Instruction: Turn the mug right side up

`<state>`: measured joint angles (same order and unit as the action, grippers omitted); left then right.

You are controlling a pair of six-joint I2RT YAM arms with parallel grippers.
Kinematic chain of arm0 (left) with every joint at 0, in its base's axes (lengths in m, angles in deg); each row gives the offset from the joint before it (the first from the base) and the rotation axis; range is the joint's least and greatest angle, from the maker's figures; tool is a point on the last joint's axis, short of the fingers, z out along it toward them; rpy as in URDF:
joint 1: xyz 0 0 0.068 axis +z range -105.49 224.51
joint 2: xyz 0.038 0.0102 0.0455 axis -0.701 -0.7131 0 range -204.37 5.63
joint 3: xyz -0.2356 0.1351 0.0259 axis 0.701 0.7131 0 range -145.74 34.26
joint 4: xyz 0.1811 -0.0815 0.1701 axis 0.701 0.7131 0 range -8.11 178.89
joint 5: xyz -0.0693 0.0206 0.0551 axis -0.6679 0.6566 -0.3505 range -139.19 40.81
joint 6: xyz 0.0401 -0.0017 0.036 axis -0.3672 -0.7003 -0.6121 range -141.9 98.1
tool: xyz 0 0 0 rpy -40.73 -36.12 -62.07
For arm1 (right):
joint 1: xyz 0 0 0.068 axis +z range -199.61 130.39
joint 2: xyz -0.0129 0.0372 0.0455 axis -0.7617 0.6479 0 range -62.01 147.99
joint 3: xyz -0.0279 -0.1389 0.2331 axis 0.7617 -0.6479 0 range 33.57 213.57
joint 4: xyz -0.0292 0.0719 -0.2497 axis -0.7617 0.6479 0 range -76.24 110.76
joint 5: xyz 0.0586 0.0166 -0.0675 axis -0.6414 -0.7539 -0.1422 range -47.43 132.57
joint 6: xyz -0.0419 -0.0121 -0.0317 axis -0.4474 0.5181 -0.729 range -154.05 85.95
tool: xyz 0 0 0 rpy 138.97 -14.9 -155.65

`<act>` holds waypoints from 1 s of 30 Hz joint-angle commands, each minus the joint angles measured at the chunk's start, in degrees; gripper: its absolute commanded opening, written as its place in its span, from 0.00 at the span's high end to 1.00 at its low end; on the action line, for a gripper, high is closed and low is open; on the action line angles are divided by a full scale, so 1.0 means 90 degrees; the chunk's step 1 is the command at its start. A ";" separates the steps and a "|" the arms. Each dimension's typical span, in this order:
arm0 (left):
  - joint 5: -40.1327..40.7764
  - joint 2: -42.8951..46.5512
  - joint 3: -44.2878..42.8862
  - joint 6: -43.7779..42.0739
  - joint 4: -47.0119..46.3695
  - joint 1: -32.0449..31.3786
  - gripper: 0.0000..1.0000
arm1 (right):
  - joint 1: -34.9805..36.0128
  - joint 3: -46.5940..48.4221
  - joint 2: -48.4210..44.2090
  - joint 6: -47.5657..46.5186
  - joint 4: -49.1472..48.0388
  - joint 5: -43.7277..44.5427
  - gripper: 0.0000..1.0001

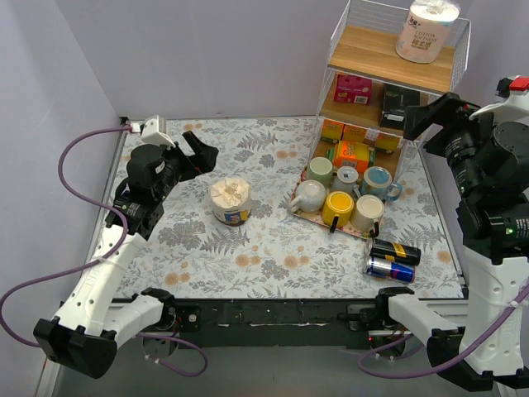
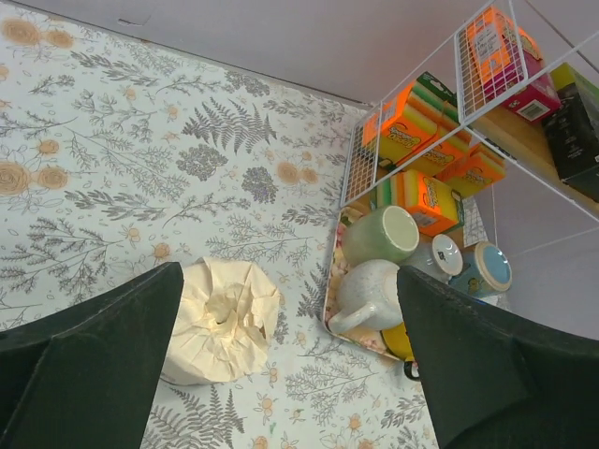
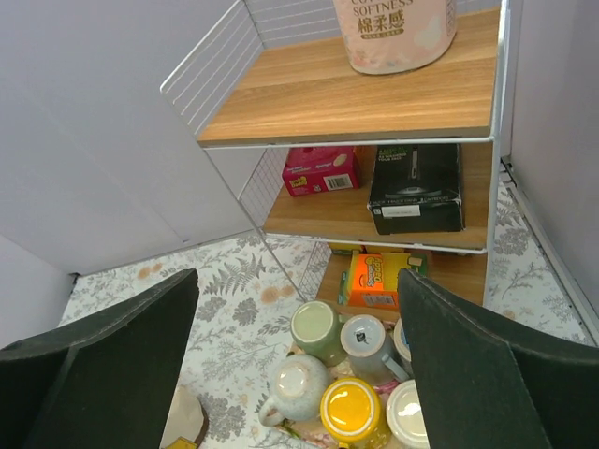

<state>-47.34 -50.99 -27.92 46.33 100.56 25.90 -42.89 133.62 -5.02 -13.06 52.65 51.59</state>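
Note:
Several mugs stand on a floral tray (image 1: 296, 208) by the wire shelf. The white speckled mug (image 1: 308, 196) shows its base ring upward in the right wrist view (image 3: 295, 385). The small grey mug (image 1: 347, 176) also shows a stamped base upward (image 3: 362, 335). The green mug (image 1: 321, 170) is base up. A yellow mug (image 1: 337, 207), a cream mug (image 1: 368, 212) and a blue mug (image 1: 378, 182) sit beside them. My left gripper (image 1: 201, 150) is open and empty, raised over the table's left, well left of the tray. My right gripper (image 1: 423, 117) is open and empty, high beside the shelf.
A paper-wrapped tub (image 1: 230, 200) sits mid-table, left of the tray. Two drink cans (image 1: 393, 260) lie near the front right. The wire shelf (image 1: 388, 83) behind the tray holds boxes, sponges and a tissue roll (image 1: 427, 29). Walls close in at left and back.

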 commanded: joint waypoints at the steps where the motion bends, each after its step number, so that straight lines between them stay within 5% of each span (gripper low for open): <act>1: -0.0156 0.0207 0.0178 -0.0139 -0.0122 -0.0119 0.02 | -0.0024 -0.0101 -0.0209 -0.0048 0.0033 0.0160 0.04; 6: -0.0555 0.0450 0.1271 -0.0051 -0.0454 -0.0159 0.02 | -0.0024 0.0358 0.0386 0.0069 0.1127 -0.0093 0.02; 12: -0.1785 0.0237 0.1820 -0.0129 -0.0231 -0.0168 0.02 | -0.0024 -0.0296 -0.0121 -0.0388 0.0201 -0.0951 0.01; 19: -0.3417 -0.0262 0.2064 0.0211 0.0728 -0.0197 0.02 | -0.0024 -0.0354 0.0025 -0.0467 0.0473 -0.1733 0.02; 30: -0.2464 -0.0573 0.2708 0.1314 0.0484 -0.0451 0.02 | 0.0025 -0.2120 -0.0326 0.0177 -0.0737 -0.3316 0.05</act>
<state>-74.01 -53.36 -5.16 53.00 105.83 23.03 -42.89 119.59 -6.53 -13.78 53.18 27.65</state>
